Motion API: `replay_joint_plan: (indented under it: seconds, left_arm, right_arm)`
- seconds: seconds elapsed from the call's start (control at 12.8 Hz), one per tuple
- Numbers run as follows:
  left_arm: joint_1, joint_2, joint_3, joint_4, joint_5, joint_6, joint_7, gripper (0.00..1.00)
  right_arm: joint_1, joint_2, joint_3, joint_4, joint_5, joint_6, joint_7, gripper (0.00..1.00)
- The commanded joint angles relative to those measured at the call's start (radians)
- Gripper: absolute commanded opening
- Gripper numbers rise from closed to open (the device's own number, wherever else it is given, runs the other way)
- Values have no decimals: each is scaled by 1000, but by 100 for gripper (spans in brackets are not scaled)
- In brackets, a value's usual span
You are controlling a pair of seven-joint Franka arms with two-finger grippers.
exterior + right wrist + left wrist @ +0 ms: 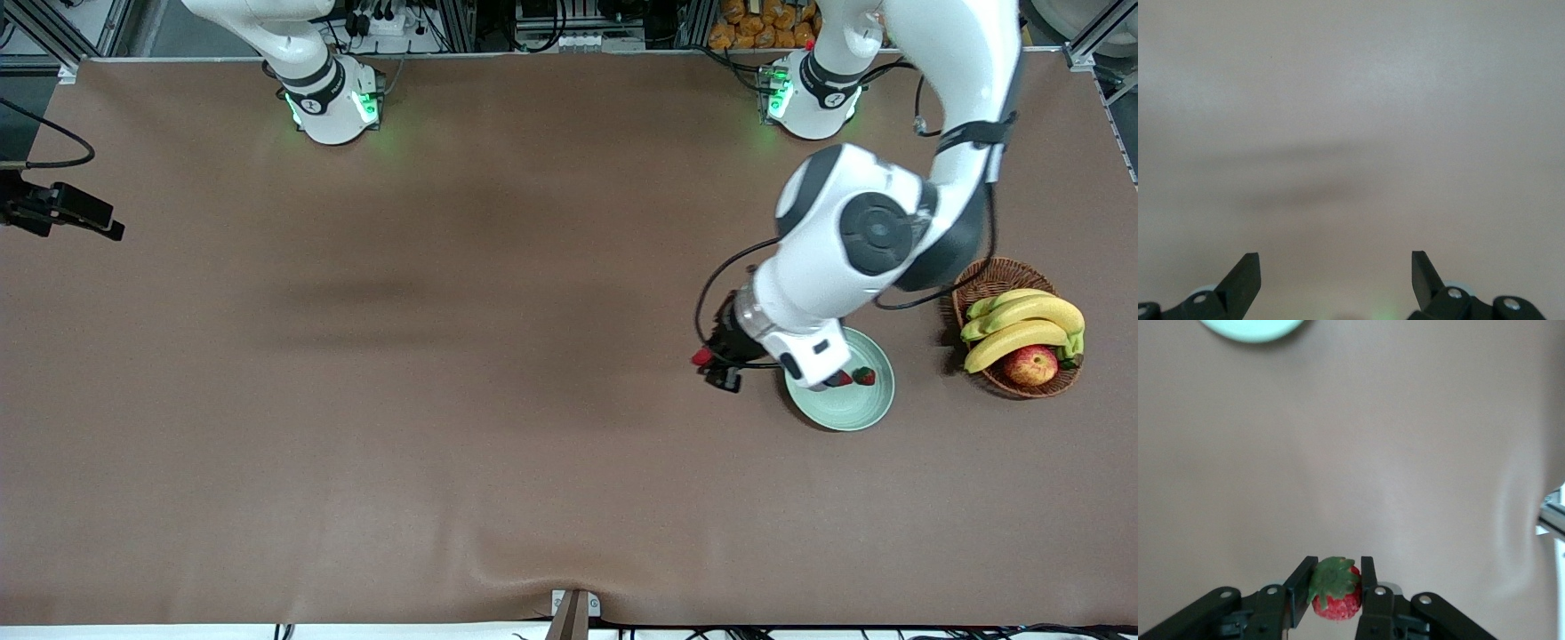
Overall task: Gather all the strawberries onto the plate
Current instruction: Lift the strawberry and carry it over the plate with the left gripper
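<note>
My left gripper [714,366] hangs over the brown tabletop just beside the plate [845,411], on the side toward the right arm's end of the table. It is shut on a red strawberry [1336,595] with a green leafy cap, pinched between both black fingers [1300,580]. Two more strawberries [864,376] [838,380] lie in the pale mint-green plate, the second partly under the left wrist. A slice of the plate's rim [1251,328] shows in the left wrist view. My right gripper [1336,263] is open over bare table, with nothing between its fingers; that arm waits.
A brown wicker basket [994,277] with bananas [1022,322] and a red-yellow apple [1030,364] stands beside the plate toward the left arm's end. My black right gripper [62,210] juts in at the right arm's end of the table.
</note>
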Motion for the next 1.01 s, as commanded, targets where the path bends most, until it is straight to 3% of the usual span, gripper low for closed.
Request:
replay_joint_plan:
  seconds: [0.0,0.23,0.94]
  left_arm:
    - [71,-55,-14,-35,-34,-99,174,0]
    - [131,-75,-12,-35,-52,-162,339,0]
    - [205,-75,0,-27,-68,-162,565,0]
  right_arm:
    - [-14,-2,12,-1,-9,-6,2,100]
    - [-5,-2,13,0,-9,-6,4,100]
    - [31,-11,18,8,4,-36,71,100]
